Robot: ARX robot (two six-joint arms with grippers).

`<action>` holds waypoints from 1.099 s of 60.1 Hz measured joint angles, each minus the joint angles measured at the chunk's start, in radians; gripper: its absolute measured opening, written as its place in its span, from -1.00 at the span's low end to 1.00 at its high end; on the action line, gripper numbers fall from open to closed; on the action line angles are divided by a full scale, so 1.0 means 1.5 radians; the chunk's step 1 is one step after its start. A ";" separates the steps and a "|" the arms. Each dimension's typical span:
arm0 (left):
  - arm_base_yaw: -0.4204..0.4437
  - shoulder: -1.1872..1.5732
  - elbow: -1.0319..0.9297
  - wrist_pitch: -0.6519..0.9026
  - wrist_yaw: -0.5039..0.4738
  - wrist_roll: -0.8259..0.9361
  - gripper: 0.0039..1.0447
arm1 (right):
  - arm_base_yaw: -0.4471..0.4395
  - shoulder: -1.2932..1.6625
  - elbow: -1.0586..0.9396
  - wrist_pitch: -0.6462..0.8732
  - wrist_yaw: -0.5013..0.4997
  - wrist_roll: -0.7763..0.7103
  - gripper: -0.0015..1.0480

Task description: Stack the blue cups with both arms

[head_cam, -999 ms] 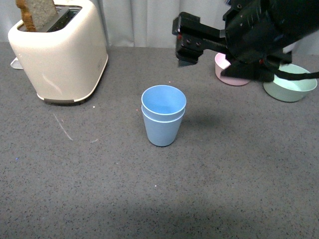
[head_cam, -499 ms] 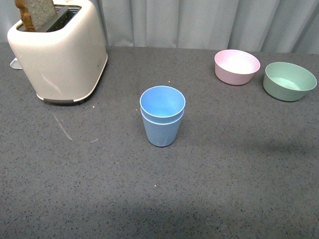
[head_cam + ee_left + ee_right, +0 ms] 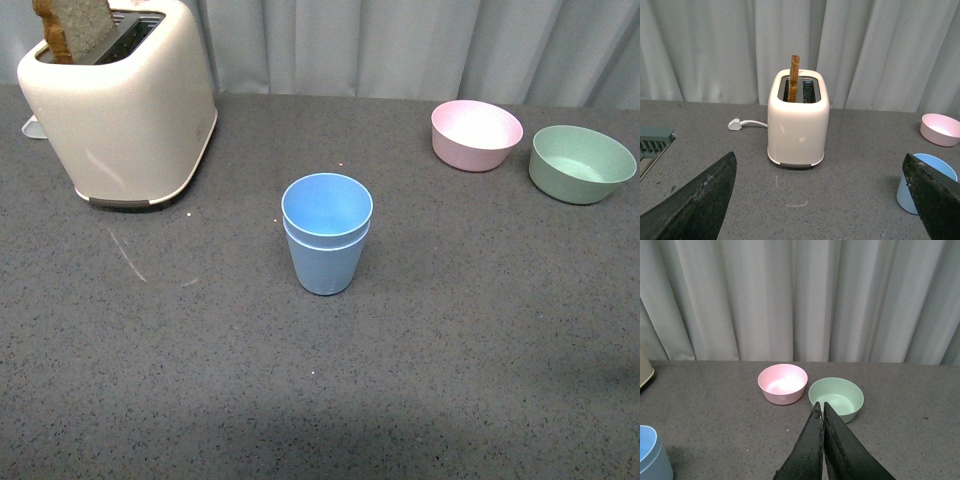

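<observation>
A grey speckled table (image 3: pixel 480 360) fills the front view, with pale curtains (image 3: pixel 400 45) hanging behind it. Taking the cream toaster (image 3: pixel 120 100) as the landmark: it stands at the back left of the table, one slice of toast (image 3: pixel 72 25) sticking up out of a slot, and a white plug (image 3: pixel 735 124) with its cord lies on the table just beside it.

The blue cups (image 3: pixel 327 233) stand well to the right of the toaster and nearer the camera, upright, one nested inside the other so that the inner rim sits a little above the outer rim. Nothing touches them. The green bowl (image 3: pixel 582 163) sits far to the right of the toaster, near the table's right edge, and the pink bowl (image 3: pixel 476 134) sits just beside it on the toaster's side, a small gap between the two.

Neither arm shows in the front view. In the left wrist view the left gripper (image 3: pixel 822 200) is spread wide, its two dark fingers (image 3: pixel 695 205) at opposite sides of the picture with the toaster seen between them; the cups (image 3: pixel 925 182) are partly hidden behind one fingertip, not between the jaws. In the right wrist view the right gripper (image 3: pixel 823 412) is clenched, its fingers pressed together on nothing, pointing toward the green bowl (image 3: pixel 836 398), the pink bowl (image 3: pixel 783 383) beside it; the cups (image 3: pixel 652 455) lie well off to one side of the jaws
</observation>
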 joint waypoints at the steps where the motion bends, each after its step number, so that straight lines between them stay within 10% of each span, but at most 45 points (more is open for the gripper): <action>1: 0.000 0.000 0.000 0.000 0.000 0.000 0.88 | -0.002 -0.011 -0.004 -0.008 -0.001 0.000 -0.98; 66: 0.000 0.000 0.000 0.000 0.000 0.000 0.88 | -0.058 -0.519 -0.055 -0.447 -0.055 0.000 -0.98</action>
